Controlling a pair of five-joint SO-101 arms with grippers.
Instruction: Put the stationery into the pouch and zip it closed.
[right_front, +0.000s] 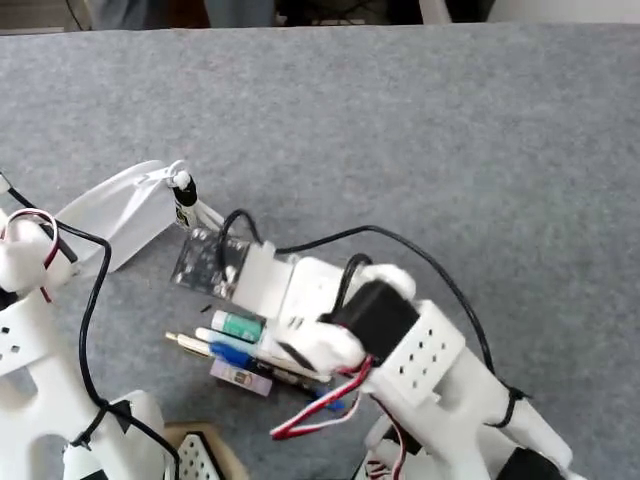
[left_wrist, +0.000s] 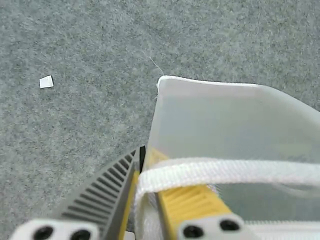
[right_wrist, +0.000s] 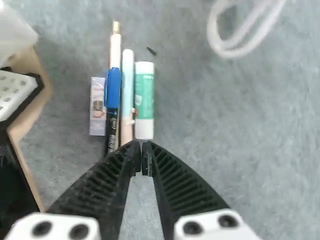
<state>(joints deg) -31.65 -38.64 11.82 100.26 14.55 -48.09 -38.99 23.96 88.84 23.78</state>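
place: robotics lab bench | signs: grey felt table (right_front: 470, 130); white robot arms (right_front: 430, 360); bare wiring (right_front: 88, 330)

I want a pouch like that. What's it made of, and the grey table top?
The pouch looks like soft frosted plastic, milky and half see-through; its edge band looks woven. The table cover seems felt or carpet: grey, fuzzy, matte.

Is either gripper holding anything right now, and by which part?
The left gripper is shut on the pouch, pinching its edge beside the white band. The right gripper is shut on nothing, by the stationery.
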